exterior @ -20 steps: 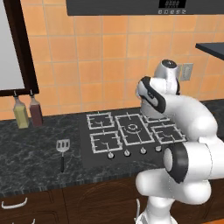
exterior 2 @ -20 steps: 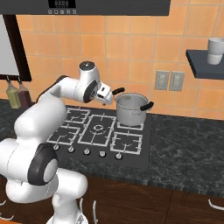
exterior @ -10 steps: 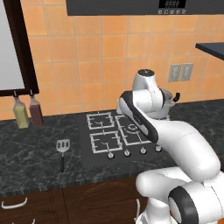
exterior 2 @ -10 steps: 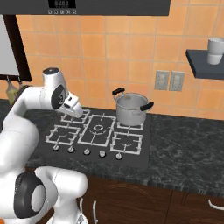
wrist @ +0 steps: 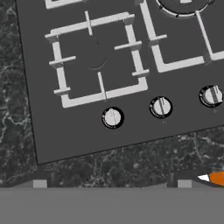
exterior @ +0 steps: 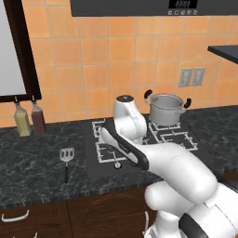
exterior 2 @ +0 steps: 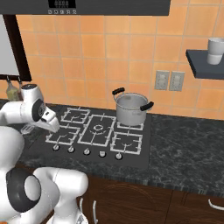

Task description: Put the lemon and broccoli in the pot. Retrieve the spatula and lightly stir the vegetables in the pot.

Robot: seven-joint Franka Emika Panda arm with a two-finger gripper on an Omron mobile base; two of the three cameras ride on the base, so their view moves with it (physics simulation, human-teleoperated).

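Steel-grey cylindrical pot (exterior: pixel 165 109) with dark side handles sits on the hob's back burner at two o'clock, while the slotted-head, black-handled spatula (exterior: pixel 67 160) lies at nine (my next fetch, I judge), so I keep my jaws spread wide, carrying nothing.

The white arm rises from the base and folds sharply forward, its upper links bent over at a dark elbow joint. The forearm slopes downward from a rounded shoulder-like joint capped in dark grey, and the wrist tips the hand down so that it looks almost straight below. The claw (wrist: pixel 112 183) hangs low, its two small fingertips (wrist: pixel 40 183) set wide apart with nothing between them.
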